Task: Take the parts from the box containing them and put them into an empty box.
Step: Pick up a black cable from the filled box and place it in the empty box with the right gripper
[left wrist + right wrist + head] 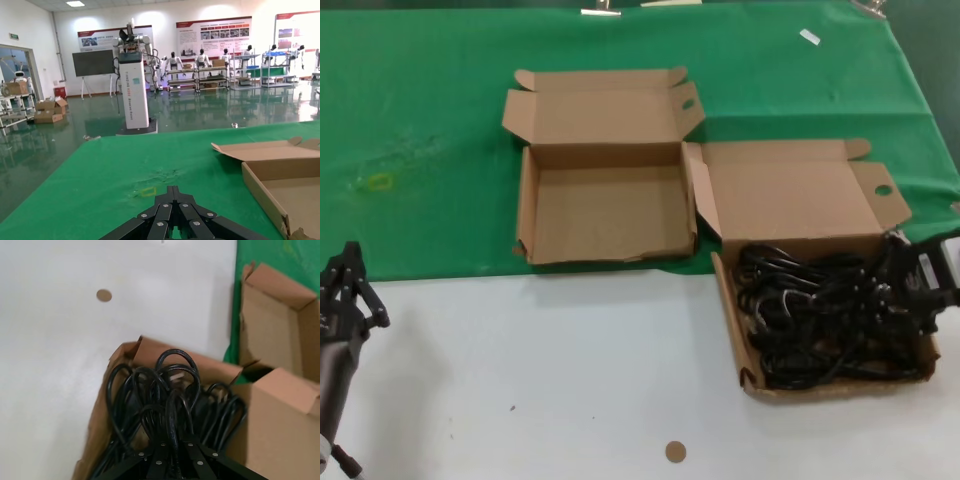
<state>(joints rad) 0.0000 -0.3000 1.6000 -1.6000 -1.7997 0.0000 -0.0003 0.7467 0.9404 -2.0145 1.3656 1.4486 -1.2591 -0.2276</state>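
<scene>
The box containing the parts sits on the right, its lid open, filled with a tangle of black cables. My right gripper is down at that box's right side. In the right wrist view the right gripper is shut on a black cable from the bundle. The empty box lies open on the green cloth to the left, and shows in the left wrist view. My left gripper is shut and empty at the lower left, away from both boxes.
A green cloth covers the far half of the table and the near half is white. A small brown disc lies near the front edge. A yellow mark is on the cloth at far left.
</scene>
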